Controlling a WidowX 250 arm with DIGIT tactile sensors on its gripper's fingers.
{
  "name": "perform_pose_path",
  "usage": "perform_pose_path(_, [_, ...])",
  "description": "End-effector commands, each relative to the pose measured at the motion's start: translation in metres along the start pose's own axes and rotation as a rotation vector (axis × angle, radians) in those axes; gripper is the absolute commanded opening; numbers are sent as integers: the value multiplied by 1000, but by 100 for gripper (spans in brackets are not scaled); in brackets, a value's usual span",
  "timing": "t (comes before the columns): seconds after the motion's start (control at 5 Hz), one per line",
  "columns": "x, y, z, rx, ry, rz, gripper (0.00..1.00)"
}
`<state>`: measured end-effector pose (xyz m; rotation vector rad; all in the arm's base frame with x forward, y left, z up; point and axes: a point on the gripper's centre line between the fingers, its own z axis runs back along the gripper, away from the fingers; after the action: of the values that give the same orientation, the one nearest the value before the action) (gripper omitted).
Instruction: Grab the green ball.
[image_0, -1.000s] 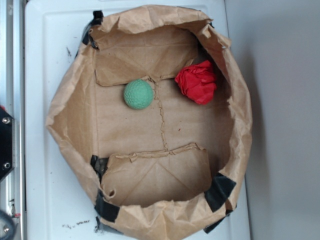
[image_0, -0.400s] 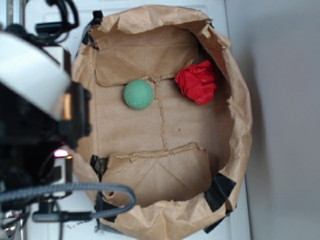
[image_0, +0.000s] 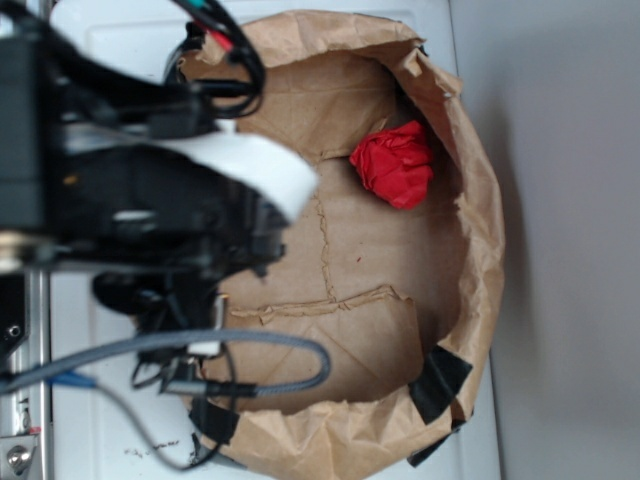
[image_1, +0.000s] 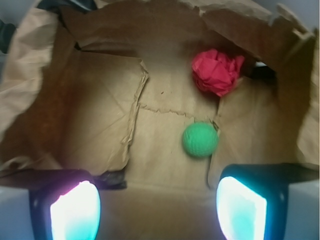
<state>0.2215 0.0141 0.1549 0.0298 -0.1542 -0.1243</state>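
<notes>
Swinging in over the bag (image_0: 470, 200) since a moment ago, the arm now hides the ball (image_1: 200, 140) from outside, while the wide-open gripper (image_1: 157, 207) should shift right, centre over it below the red wad (image_1: 216, 71), then descend.

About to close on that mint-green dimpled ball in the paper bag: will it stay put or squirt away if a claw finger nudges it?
The mint-green dimpled ball is round and lies loose on the flat brown paper bag floor, so a one-sided nudge would probably roll it. The dimpled surface may give some grip. The open claw is not centred on it: the ball lies nearer the right-hand finger in the wrist view, so that finger would likely touch first.
</notes>
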Motion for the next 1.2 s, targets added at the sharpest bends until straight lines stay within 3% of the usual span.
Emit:
perform_pose_path(0.0, [16,27,-4,-83,-16,-34,100])
perform_pose_path(0.4, [16,27,-4,-83,-16,-34,100])
perform_pose_path(0.6, [21,35,-27,-44,-62,-42,100])
perform_pose_path(0.8, [17,27,-42,-21,-108,-81,100])
perform_pose_path(1.0, [18,25,-67,-28,-60,-103,100])
